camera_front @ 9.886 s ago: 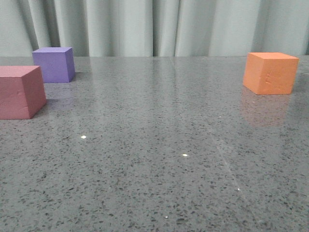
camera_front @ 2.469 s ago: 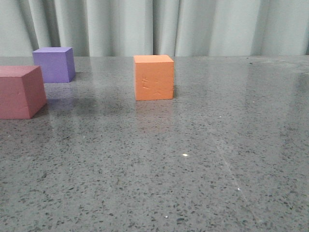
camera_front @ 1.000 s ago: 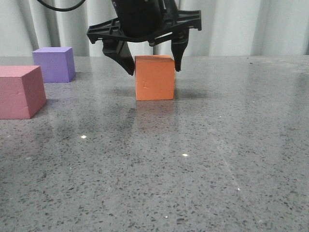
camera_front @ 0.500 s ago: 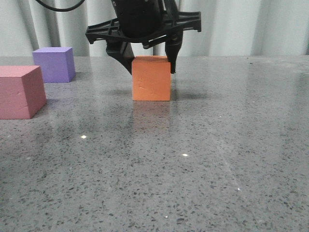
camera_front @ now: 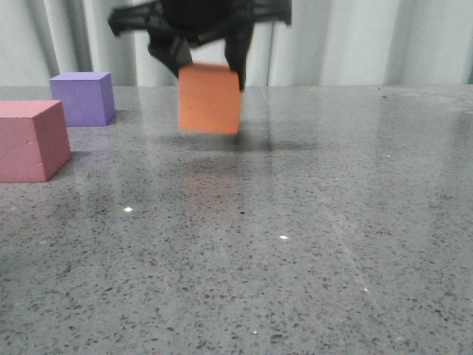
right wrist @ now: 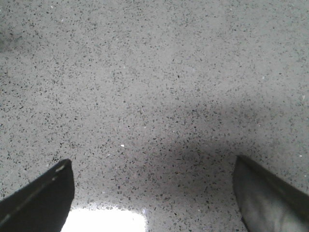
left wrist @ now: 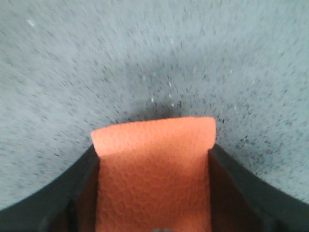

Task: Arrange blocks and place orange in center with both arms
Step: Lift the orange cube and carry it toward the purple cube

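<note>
The orange (camera_front: 210, 98) cube hangs just above the table in the front view, tilted slightly and blurred. My left gripper (camera_front: 208, 70) comes down from above and is shut on it, one black finger on each side. The left wrist view shows the same orange cube (left wrist: 153, 169) wedged between the fingers (left wrist: 82, 183) of the left gripper (left wrist: 153, 153). The purple block (camera_front: 83, 98) stands at the far left back, the pinkish-red block (camera_front: 29, 140) in front of it at the left edge. My right gripper (right wrist: 154, 193) is open over bare table and does not show in the front view.
A grey speckled tabletop (camera_front: 295, 222) stretches across the view, with a pale curtain (camera_front: 355, 41) behind its far edge. A bright reflection (right wrist: 104, 221) lies on the surface under the right gripper.
The left gripper came down over the orange cube, closed on it, and has now lifted it off the table and carried it a little to the left.
</note>
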Available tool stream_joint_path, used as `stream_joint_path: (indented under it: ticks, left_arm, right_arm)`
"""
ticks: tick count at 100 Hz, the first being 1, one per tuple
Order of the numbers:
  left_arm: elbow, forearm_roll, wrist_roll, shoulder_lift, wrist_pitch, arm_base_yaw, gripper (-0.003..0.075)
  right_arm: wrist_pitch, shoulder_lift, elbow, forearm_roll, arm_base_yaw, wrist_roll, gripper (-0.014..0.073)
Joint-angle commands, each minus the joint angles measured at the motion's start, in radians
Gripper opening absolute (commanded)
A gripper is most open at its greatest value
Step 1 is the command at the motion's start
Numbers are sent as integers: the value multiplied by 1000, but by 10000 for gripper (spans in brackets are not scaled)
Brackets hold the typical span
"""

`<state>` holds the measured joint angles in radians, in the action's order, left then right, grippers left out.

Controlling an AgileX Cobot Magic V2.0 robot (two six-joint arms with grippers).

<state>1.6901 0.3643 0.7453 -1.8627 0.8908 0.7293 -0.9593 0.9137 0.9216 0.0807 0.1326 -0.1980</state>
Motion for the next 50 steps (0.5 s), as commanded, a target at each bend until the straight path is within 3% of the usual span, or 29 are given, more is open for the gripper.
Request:
stream_joint_path:
  ticks: [1,50]
  left_arm:
    - [27,51,5,111,-31,-11,1]
    - [1,77,-67,270,53,-161,1]
  right_arm:
    - [55,-14,23,9,-6,5,654]
    - [55,-14,23,9,-6,5,654]
